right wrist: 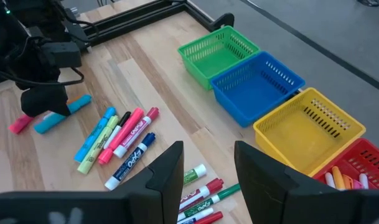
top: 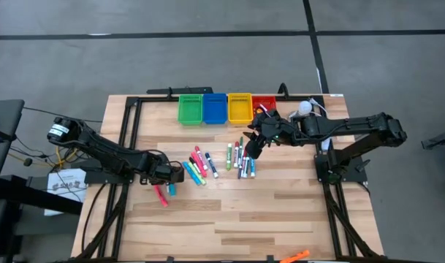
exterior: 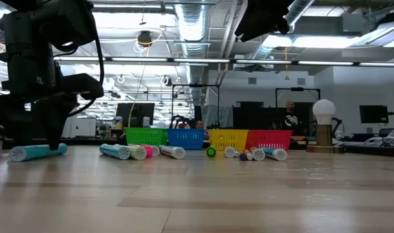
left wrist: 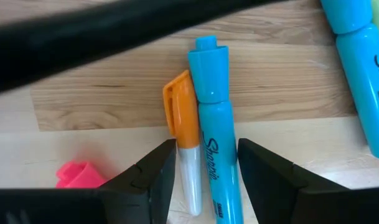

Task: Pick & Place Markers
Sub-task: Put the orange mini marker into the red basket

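Note:
Markers lie in three groups on the table: a pink, a cyan and an orange-capped white one, a fan of cyan, pink and yellow ones (top: 198,165), and a pile of red, green and blue ones (top: 240,157). My left gripper (left wrist: 206,168) is open and low at the table. Its fingers stand on either side of a cyan marker (left wrist: 215,143) and an orange-capped white marker (left wrist: 184,143), which lie side by side on the wood. My right gripper (right wrist: 208,163) is open and hangs above the pile (right wrist: 198,193), empty.
Four bins stand in a row at the far edge: green (top: 191,109), blue (top: 215,108), yellow (top: 239,108) and red (top: 265,101); the red bin (right wrist: 363,165) holds a few markers. A white bulb (top: 304,108) stands beside the red bin. Bare wood fills the near half.

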Controlling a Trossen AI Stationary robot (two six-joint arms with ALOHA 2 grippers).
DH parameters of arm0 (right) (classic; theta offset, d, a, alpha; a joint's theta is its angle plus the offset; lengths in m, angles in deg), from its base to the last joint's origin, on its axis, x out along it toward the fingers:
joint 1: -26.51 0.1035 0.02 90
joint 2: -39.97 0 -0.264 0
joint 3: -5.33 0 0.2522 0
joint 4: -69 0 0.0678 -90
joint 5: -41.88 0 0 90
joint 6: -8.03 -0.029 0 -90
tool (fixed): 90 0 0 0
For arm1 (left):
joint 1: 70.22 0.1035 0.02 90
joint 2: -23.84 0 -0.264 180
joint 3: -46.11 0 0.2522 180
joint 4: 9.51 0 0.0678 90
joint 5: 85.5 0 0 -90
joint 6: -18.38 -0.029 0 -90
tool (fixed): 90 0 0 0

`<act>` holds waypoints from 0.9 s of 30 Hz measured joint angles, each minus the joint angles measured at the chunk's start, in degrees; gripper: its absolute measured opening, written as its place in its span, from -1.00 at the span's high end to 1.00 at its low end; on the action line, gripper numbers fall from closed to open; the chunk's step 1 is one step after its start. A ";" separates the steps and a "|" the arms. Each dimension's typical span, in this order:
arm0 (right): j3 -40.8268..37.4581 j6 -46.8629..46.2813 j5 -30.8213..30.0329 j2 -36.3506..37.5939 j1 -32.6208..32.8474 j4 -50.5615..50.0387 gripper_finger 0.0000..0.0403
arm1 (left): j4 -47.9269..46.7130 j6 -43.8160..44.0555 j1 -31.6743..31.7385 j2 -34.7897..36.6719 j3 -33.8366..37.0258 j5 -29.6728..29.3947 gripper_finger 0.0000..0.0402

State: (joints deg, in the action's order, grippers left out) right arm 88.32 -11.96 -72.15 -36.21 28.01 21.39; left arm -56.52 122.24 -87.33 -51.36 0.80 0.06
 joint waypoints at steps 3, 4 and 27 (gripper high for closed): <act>0.00 -0.02 0.07 0.00 0.00 0.01 0.35 | 0.25 -0.05 0.00 0.02 0.00 0.02 0.14; 0.00 -0.02 0.07 0.00 0.00 0.00 0.35 | 0.27 -0.17 0.00 0.04 0.00 0.04 0.14; 0.00 -0.07 0.26 0.00 0.00 -0.15 0.35 | -0.23 -2.44 -0.20 1.38 -0.09 0.21 0.14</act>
State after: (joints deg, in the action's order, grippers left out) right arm 88.32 -12.02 -71.89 -36.21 28.01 21.24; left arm -56.75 119.79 -87.52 -49.99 0.71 0.27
